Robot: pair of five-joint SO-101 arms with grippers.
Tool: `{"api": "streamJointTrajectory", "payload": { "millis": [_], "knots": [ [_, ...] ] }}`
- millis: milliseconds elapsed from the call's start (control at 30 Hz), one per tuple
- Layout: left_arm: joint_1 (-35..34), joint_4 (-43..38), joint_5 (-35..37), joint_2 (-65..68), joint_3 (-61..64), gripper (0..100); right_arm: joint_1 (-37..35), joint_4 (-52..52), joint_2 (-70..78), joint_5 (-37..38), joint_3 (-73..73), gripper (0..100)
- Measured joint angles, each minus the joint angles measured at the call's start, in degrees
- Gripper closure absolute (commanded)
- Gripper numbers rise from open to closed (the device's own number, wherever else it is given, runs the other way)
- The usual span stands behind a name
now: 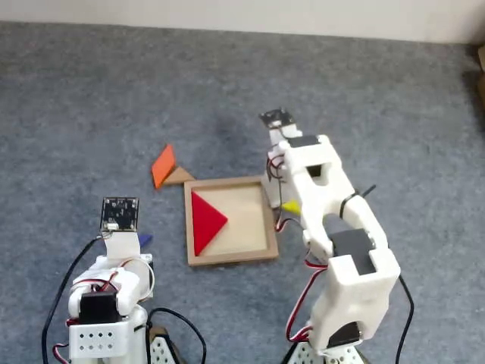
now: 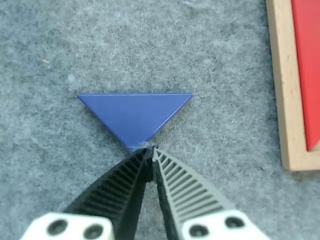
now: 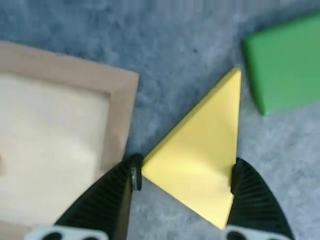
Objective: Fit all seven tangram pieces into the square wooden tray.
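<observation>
The square wooden tray (image 1: 227, 258) lies mid-table with a red triangle (image 1: 204, 220) flat in its left half. A blue triangle (image 2: 135, 115) lies on the carpet to the left of the tray (image 2: 285, 85). My left gripper (image 2: 150, 150) is shut and empty, its tips touching the blue triangle's point. A yellow triangle (image 3: 200, 165) lies just off the tray's right side (image 3: 120, 110). My right gripper (image 3: 184, 172) spans it, one finger against each side. The yellow triangle (image 1: 290, 206) peeks out beside the right arm in the high view.
An orange piece (image 1: 163, 165) and a tan triangle (image 1: 179, 177) lie together off the tray's far left corner. A green piece (image 3: 285, 70) rests on the carpet just beyond the yellow triangle. Grey carpet covers the table.
</observation>
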Motion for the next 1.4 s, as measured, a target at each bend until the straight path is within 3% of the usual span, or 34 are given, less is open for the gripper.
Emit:
{"api": "streamJointTrajectory", "payload": {
  "millis": [300,433,667,1167,1400],
  "knots": [
    [0.0,0.0,0.0,0.0,0.0,99,0.0,2.6,-11.1,0.8,-0.3,81.0],
    [0.0,0.0,0.0,0.0,0.0,99,-0.9,2.6,-15.6,6.3,-0.3,81.0],
    [0.0,0.0,0.0,0.0,0.0,99,-9.2,2.8,-16.4,16.7,-0.3,81.0],
    [0.0,0.0,0.0,0.0,0.0,99,-22.7,2.8,-16.7,31.9,2.1,81.0],
    [0.0,0.0,0.0,0.0,0.0,99,-23.2,-6.6,-16.7,46.6,13.5,81.0]
  ]
}}
